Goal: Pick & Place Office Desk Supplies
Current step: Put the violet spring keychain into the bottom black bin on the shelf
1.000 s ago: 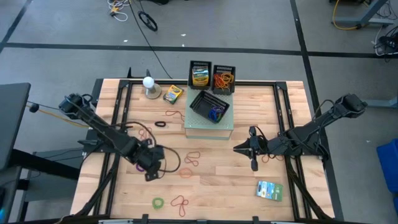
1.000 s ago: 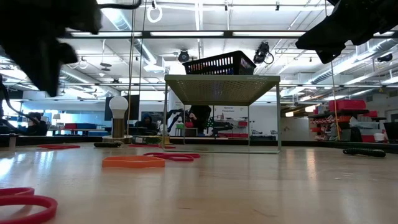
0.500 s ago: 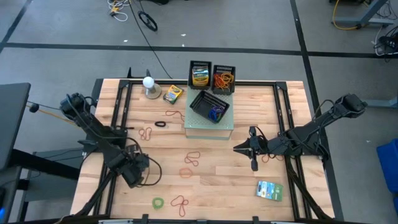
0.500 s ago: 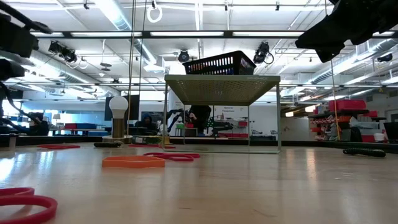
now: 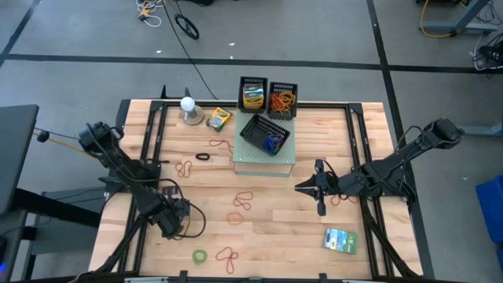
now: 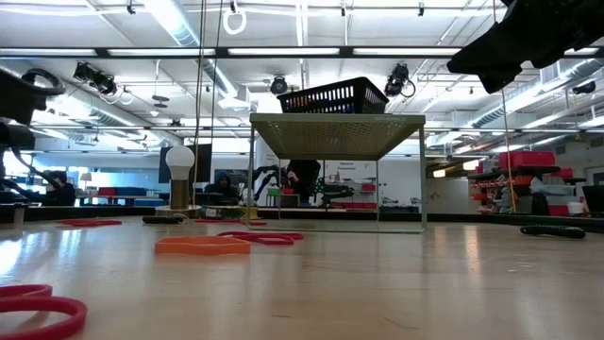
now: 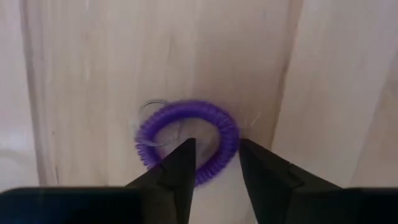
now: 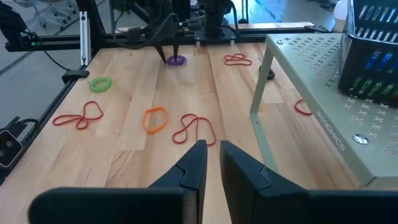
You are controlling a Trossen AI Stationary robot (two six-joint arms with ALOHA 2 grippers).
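While the left claw (image 7: 214, 163) is hanging low over the near left part of the desk (image 5: 314, 228), its two dark fingers (image 7: 177, 171) are standing apart with a gap between them, and the near rim of a purple coiled band (image 7: 186, 142) is lying on the wood right at that gap. Nothing is pinched: the ring is flat on the desk, tips at either side of its edge. From the right wrist camera the same purple band (image 8: 176, 60) is showing under the far arm's fingertips.

Over on the right, the right claw (image 5: 319, 191) is waiting above the desk, just in front of the pale green riser (image 5: 264, 159), its fingers nearly together with only a slim slit and nothing between them.

Loose bands are scattered across the wood: an orange band (image 8: 155, 119) and a red twisted band (image 8: 194, 129) near the middle, a green band (image 8: 99, 83) and a red looped band (image 8: 79, 115) toward the near left edge. A green-blue-white packet (image 5: 340, 240) is lying flat near the right front corner.

At the back, a tilted black basket (image 5: 265, 132) is sitting on the riser with blue and purple bits inside. Behind it two upright black bins are standing side by side: one holding a crayon box (image 5: 252, 97), the other a tangle of orange bands (image 5: 283, 101). Another crayon box (image 5: 218, 119) is lying beside the white ball lamp (image 5: 189, 108).
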